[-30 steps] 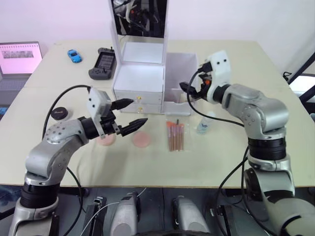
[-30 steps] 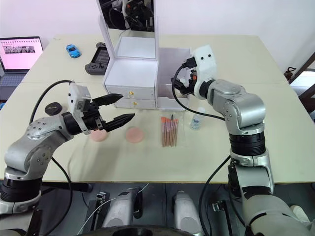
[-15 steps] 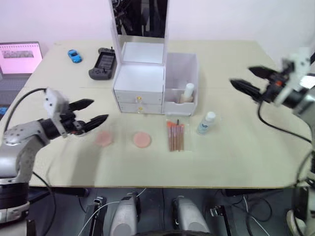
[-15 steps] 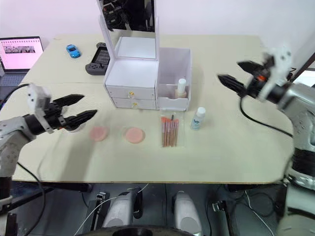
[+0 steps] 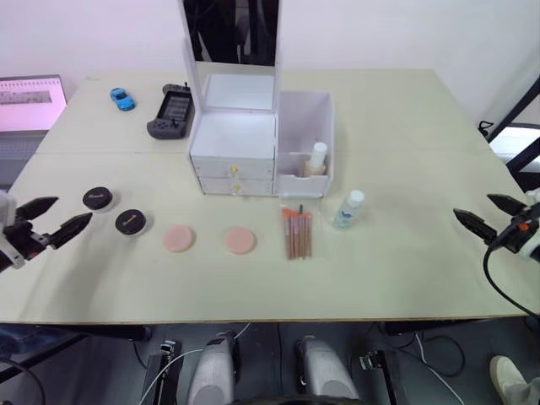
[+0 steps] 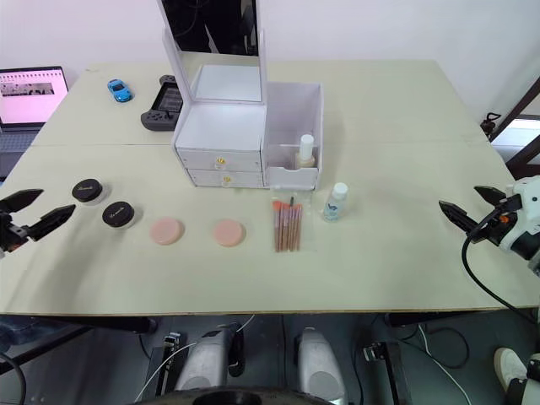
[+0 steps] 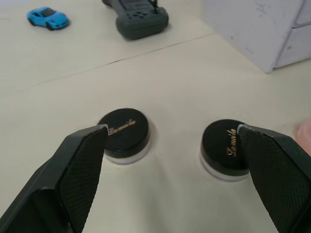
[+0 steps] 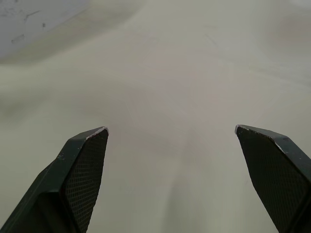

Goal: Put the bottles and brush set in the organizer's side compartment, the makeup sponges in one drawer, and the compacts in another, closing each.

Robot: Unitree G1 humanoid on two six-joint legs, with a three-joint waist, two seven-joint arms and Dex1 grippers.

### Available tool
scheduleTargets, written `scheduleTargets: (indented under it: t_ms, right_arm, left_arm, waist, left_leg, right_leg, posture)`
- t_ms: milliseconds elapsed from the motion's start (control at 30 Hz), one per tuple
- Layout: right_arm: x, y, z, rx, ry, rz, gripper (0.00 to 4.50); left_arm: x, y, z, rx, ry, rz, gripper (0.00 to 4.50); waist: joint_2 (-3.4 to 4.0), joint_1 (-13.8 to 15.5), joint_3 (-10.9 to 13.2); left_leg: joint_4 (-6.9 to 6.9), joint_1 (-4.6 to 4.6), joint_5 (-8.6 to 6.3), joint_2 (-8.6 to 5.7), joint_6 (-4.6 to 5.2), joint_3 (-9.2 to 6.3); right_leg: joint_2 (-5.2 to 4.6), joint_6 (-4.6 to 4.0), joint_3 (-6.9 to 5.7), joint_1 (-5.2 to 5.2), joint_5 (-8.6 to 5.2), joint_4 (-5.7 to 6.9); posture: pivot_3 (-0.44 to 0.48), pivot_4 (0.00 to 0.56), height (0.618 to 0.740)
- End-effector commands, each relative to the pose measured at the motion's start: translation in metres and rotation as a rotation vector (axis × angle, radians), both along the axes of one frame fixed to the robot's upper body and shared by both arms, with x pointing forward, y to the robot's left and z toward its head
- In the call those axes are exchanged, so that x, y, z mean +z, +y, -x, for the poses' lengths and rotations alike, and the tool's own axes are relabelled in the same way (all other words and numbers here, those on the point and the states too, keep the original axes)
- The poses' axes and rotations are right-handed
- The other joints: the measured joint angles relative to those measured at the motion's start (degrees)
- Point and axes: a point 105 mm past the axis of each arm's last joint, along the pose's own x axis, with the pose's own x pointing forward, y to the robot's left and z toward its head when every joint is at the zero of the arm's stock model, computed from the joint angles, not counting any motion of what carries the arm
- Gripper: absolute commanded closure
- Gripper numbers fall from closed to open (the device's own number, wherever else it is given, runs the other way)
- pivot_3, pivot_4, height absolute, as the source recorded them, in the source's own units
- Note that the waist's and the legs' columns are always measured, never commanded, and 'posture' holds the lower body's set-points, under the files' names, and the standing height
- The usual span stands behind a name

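While both grippers, left and right, hang released at 9 and 3 o'clock, the head view shows round black compacts on the matte surface, and the left wrist view shows textured fingers flanking them.

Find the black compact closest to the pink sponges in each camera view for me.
Left eye view: the compact lies on the table just left of the pink sponges.
Right eye view: the compact lies in the same spot, left of the sponges.
Left wrist view: the compact is the one on the side of the white organizer.
Shared landmark: the black game controller, behind the compact in all three views.
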Motion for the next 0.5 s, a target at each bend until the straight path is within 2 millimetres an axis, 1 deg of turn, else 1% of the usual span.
scheduleTargets:
  t_ms: [33,100,167,233,333,433,500]
  right_arm:
    - [0.016,0.003,0.000,0.011,-0.051,0.023,0.07]
    - [0.024,0.009,-0.001,0.028,-0.064,0.020,0.07]
    - [0.033,0.021,-0.003,0.079,-0.066,0.027,0.07]
    - [0.042,0.041,-0.004,0.160,-0.048,0.066,0.07]
    - [0.062,0.072,-0.008,0.251,-0.065,0.072,0.07]
    - [0.083,0.104,-0.005,0.338,-0.092,0.072,0.07]
    - [0.088,0.123,0.001,0.396,-0.084,0.121,0.07]
  left_arm:
    - [0.021,0.001,-0.001,-0.002,-0.072,-0.023,0.00]
    - [0.029,-0.006,-0.005,-0.032,-0.091,-0.027,0.00]
    - [0.039,-0.021,-0.012,-0.093,-0.112,-0.023,0.00]
    - [0.049,-0.047,-0.019,-0.198,-0.122,-0.019,0.00]
    - [0.062,-0.090,-0.028,-0.356,-0.133,-0.010,0.00]
    - [0.073,-0.133,-0.031,-0.517,-0.127,-0.005,0.00]
    - [0.076,-0.158,-0.028,-0.618,-0.113,-0.001,0.00]
  waist:
    - [0.01,0.3,0.0]
    - [0.01,0.5,0.0]
    - [0.01,0.8,0.0]
    - [0.01,1.0,0.0]
    - [0.01,1.0,0.0]
    - [0.01,0.9,0.0]
    - [0.01,0.8,0.0]
  left_leg:
    - [0.00,0.00,0.00,-0.01,0.00,0.01]
    - [0.01,0.00,0.00,-0.01,0.00,0.01]
    - [0.03,0.00,0.00,-0.01,0.00,0.01]
    - [0.07,0.00,0.00,0.00,0.00,0.00]
    - [0.10,-0.01,0.00,-0.02,0.00,0.00]
    - [0.09,-0.01,0.00,-0.03,0.00,-0.02]
    - [0.08,-0.02,0.00,-0.03,0.00,-0.06]
  right_leg:
    - [-0.01,0.01,0.00,0.00,0.00,0.00]
    - [0.00,0.05,0.00,-0.01,0.03,0.01]
    - [0.00,0.05,0.00,0.00,0.03,0.02]
    - [0.00,0.07,0.00,0.02,0.05,0.03]
    - [-0.01,0.09,0.00,0.06,0.06,0.03]
    - [0.03,0.14,0.00,0.04,0.08,0.07]
    - [0.08,0.15,0.00,0.03,0.09,0.09]
  posture:
    - [0.000,0.150,0.739]
    - [0.000,0.150,0.739]
    - [0.000,0.150,0.739]
    - [0.000,0.150,0.739]
    - [0.000,0.150,0.739]
    - [0.000,0.150,0.739]
    - [0.000,0.150,0.739]
